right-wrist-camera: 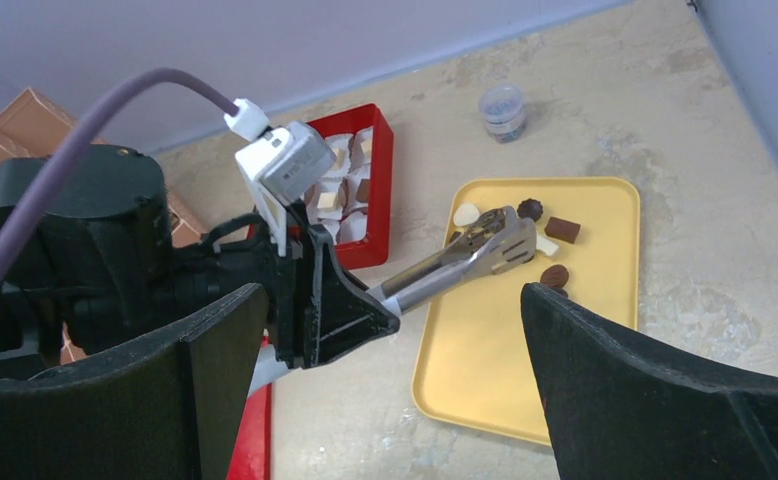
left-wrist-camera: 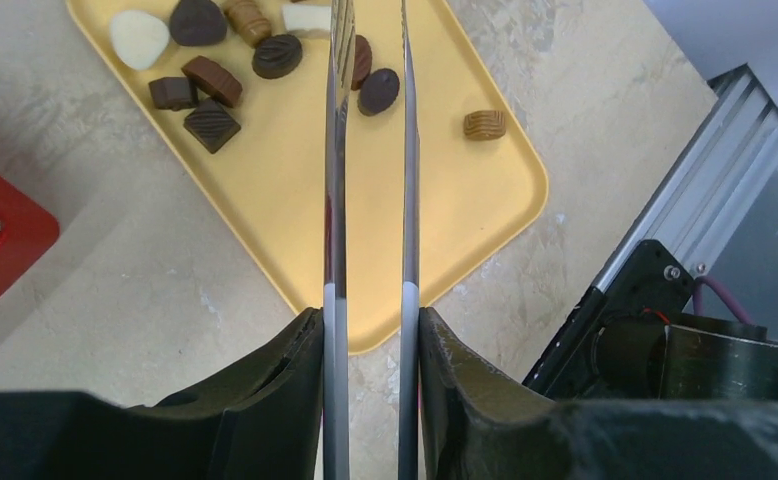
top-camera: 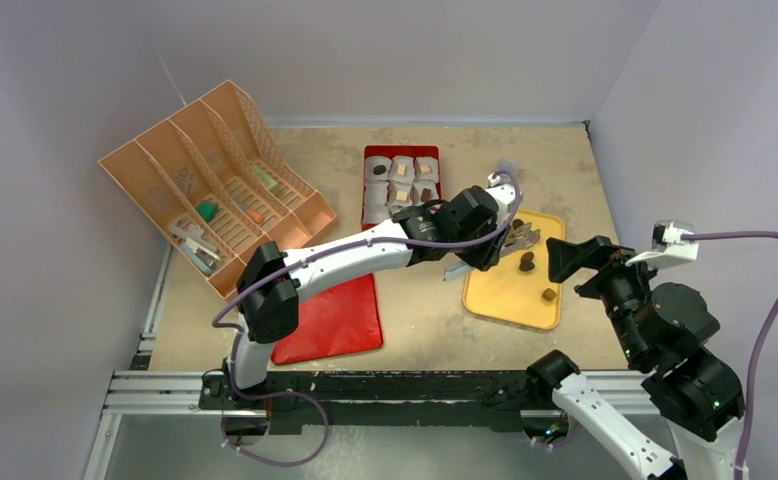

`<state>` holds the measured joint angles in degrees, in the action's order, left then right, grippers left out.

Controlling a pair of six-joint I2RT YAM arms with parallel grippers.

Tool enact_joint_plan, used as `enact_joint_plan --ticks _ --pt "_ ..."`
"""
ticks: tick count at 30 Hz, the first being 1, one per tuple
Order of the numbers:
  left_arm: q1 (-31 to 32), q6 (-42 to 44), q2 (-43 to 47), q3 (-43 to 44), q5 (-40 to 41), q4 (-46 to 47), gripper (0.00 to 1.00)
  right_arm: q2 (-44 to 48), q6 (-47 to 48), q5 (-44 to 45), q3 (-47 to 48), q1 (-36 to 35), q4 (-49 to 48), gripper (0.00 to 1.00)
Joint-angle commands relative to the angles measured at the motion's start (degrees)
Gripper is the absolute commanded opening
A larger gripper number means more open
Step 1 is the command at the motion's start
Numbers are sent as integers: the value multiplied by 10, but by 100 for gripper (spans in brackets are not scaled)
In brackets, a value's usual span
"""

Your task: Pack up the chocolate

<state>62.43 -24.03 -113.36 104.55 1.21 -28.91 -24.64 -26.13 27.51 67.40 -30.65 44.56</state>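
The chocolate [left-wrist-camera: 212, 125] lies as several dark, tan and white pieces at the far end of a yellow tray [left-wrist-camera: 445, 200]. One tan piece [left-wrist-camera: 484, 124] lies apart from them. My left gripper [left-wrist-camera: 370, 330] is shut on metal tongs [left-wrist-camera: 337, 200]. The tong arms stand slightly apart over the pieces, and two brown pieces show between them. In the top view the left gripper [top-camera: 475, 240] holds the tongs [top-camera: 520, 238] over the tray [top-camera: 510, 295]. My right gripper [right-wrist-camera: 393, 295] is open and empty, beside the tray's right edge [top-camera: 575, 260]. The red box [top-camera: 402, 150] holds white paper cups.
A red lid [top-camera: 335, 320] lies flat near the left arm. An orange file organizer [top-camera: 215, 180] stands at the back left. A small grey jar [right-wrist-camera: 502, 110] stands behind the tray. The red box [right-wrist-camera: 383, 200] is left of the tray [right-wrist-camera: 585, 330].
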Motion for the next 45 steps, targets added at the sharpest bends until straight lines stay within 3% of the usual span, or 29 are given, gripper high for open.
enact_joint_plan --ticks 1,36,45 --pt "-1 23 -12 -12 -44 51 34 9 -2 14 15 2 -7 99" --pt "3 58 -84 -20 -88 83 39 20 15 28 7 2 -8 99" --pt "6 62 -86 -10 -75 78 28 25 16 29 3 2 -7 99"
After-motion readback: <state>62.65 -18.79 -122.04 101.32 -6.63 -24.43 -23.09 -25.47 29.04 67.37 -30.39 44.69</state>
